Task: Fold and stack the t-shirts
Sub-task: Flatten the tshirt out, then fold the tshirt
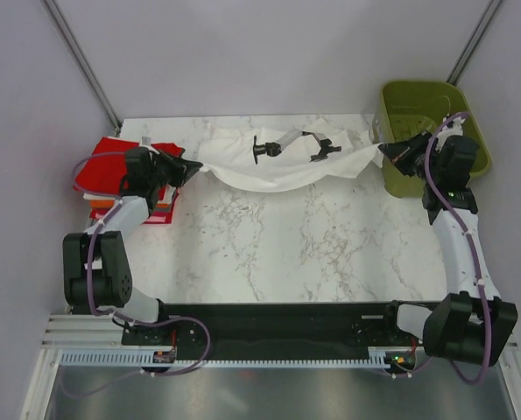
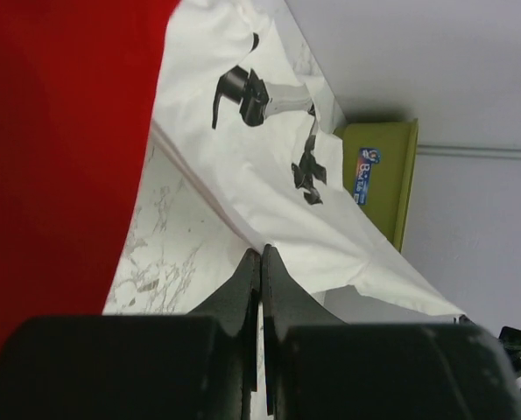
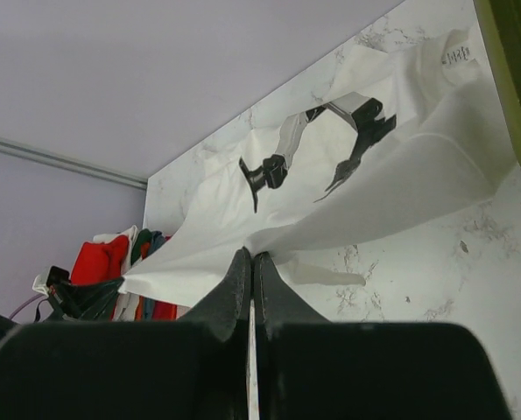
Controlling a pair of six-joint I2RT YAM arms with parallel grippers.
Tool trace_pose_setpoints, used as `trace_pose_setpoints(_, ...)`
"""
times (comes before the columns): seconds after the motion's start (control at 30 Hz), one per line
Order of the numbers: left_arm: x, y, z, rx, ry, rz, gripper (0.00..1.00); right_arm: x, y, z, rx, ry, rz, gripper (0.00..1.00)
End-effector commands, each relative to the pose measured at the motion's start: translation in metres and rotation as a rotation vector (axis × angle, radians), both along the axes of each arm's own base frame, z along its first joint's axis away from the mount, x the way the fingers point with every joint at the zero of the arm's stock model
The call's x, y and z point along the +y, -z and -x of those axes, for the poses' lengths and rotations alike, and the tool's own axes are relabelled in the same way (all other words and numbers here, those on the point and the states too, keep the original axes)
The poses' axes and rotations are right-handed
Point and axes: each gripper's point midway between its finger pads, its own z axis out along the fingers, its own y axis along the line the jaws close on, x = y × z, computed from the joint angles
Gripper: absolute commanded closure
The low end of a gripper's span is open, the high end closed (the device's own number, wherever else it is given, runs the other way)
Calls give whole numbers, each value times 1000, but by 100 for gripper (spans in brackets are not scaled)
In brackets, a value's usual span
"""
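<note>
A marble-patterned table (image 1: 286, 245) set between plain lilac-grey walls, where a large white t-shirt (image 1: 282, 171) hangs stretched along the far edge, its middle sagging onto the marble. An olive-green basket (image 1: 418, 101) stands at the far right corner, and a stack of folded t-shirts (image 1: 111, 171), red on top, sits at the far left. The left gripper (image 1: 190, 168), just beside the stack, has its jaws together on one end of the white cloth; the right gripper (image 1: 389, 151), in front of the basket, is pinched on the other end, and both wrist views show fabric running into the closed fingertips. A black-and-grey print (image 1: 295, 144) faces up. The shirt appears to be at the spreading stage, not yet folded. The next move likely calls for both arms to draw it evenly toward the bare marble nearer the bases and lay it flat, wrinkle-free, before letting go
</note>
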Motion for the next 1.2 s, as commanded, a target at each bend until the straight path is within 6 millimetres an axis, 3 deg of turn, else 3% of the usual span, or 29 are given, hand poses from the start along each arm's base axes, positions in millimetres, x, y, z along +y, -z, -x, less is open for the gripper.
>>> trace_pose_setpoints(0.0,-5,-17,22,-105,46,-45,98,0,-8,26,-45,12,70,100)
trace_pose_setpoints(0.07,-5,-24,35,-131,44,-51,98,1,6,37,-24,13,81,100)
trace_pose_setpoints(0.23,-1,-10,72,-109,21,-85,98,4,16,70,-21,17,124,100)
trace_pose_setpoints(0.27,0,1,81,-71,17,-90,98,1,20,76,-2,31,140,100)
trace_pose_setpoints(0.33,3,-4,94,-85,3,-108,98,0,15,89,-27,54,160,100)
trace_pose_setpoints(0.37,4,7,102,-63,-3,-110,98,-6,18,95,-9,93,172,100)
trace_pose_setpoints(0.43,5,5,115,-75,-19,-106,98,-10,4,110,-51,138,197,100)
trace_pose_setpoints(0.6,14,31,145,-6,-93,-99,98,-29,-26,147,-138,288,272,99)
trace_pose_setpoints(0.63,16,29,149,-23,-111,-99,98,-29,-26,150,-144,290,285,99)
trace_pose_setpoints(0.67,16,40,155,-1,-115,-94,98,-29,-22,153,-133,290,285,99)
trace_pose_setpoints(0.87,20,56,167,16,-161,-78,98,-15,33,147,-17,190,244,100)
trace_pose_setpoints(1.17,27,62,156,61,-192,-101,98,-13,86,114,137,137,201,100)
